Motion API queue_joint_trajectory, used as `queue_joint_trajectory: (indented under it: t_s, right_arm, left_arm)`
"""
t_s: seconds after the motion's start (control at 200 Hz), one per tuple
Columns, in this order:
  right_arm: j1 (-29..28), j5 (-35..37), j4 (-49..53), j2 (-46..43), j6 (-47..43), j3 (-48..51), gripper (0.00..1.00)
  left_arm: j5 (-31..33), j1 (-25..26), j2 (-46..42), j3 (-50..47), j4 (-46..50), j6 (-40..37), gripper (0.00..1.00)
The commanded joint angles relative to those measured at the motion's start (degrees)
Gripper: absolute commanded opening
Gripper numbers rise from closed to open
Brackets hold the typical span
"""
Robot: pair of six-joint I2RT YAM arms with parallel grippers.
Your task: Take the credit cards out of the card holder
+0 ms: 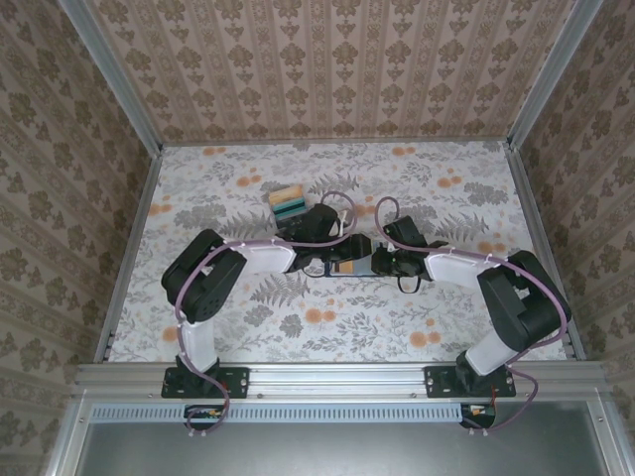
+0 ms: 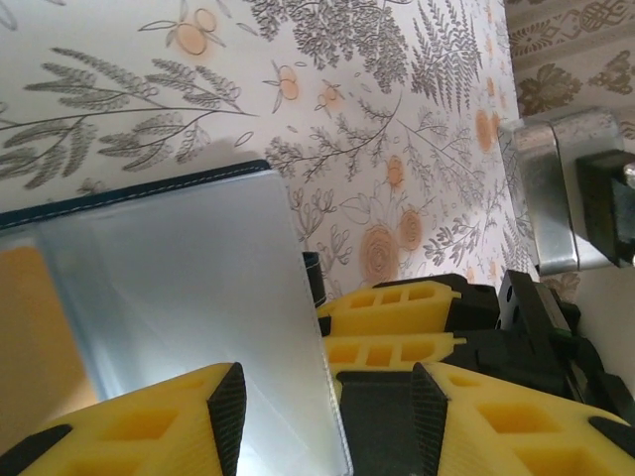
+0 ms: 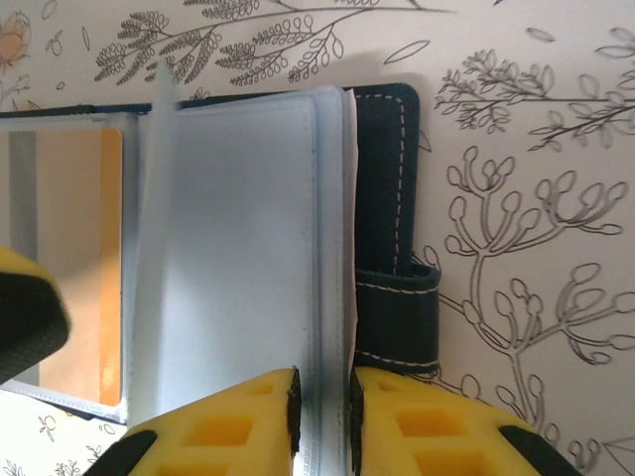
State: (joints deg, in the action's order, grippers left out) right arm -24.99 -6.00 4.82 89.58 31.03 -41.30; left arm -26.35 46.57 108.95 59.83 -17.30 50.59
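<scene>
The navy card holder (image 3: 387, 198) lies open at the table's middle (image 1: 351, 268), its blue-grey sleeves fanned up. My right gripper (image 3: 322, 416) is shut on the edge of the inner sleeves, beside the strap loop (image 3: 397, 317). A yellow-orange card (image 3: 79, 268) sits inside a clear pocket on the left page, also seen in the left wrist view (image 2: 30, 327). My left gripper (image 2: 327, 412) is open, its pads wide apart, with the free edge of one upright sleeve (image 2: 198, 288) between them. The right gripper's yellow fingers (image 2: 397, 297) sit just beyond it.
A small stack of cards, tan over teal (image 1: 289, 201), lies on the floral table behind the grippers. Aluminium rails (image 1: 134, 248) and patterned walls fence the table. A metal block (image 2: 546, 198) shows at the right in the left wrist view.
</scene>
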Motion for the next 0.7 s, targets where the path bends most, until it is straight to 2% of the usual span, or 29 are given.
queue_joint_trajectory:
  t_s: [0.0, 0.215, 0.385, 0.45, 0.53, 0.635, 0.695]
  right_arm:
    - [0.7, 3.1, 0.8, -4.3, 1.6, 1.9, 0.24]
    - [2.0, 4.6, -0.5, -9.5, 2.2, 4.8, 0.26]
    - [2.1, 0.0, -3.8, -9.5, 1.2, 5.6, 0.26]
    - [1.7, -2.3, -4.8, -9.5, 1.1, 5.5, 0.26]
    - [0.7, -4.2, -5.5, -9.5, 0.9, 4.8, 0.25]
    - [-1.0, -5.1, -5.5, -9.5, 1.1, 3.2, 0.22]
    - [-2.1, -5.5, -5.2, -8.9, 1.2, 1.8, 0.22]
  left_arm:
    - [-1.2, 0.7, 1.4, 2.1, -0.9, 0.5, 0.5]
    - [0.1, 0.1, -0.2, 1.0, 0.1, 0.1, 0.5]
    - [3.3, -2.3, -6.4, -3.1, 3.9, -2.7, 0.46]
    - [5.0, -3.4, -9.1, -4.5, 7.2, -4.4, 0.38]
    - [6.4, -4.6, -11.7, -6.2, 10.7, -6.8, 0.2]
    - [7.3, -6.5, -13.6, -8.7, 12.8, -8.1, 0.12]
    - [7.5, -7.5, -13.7, -9.5, 13.6, -8.4, 0.02]
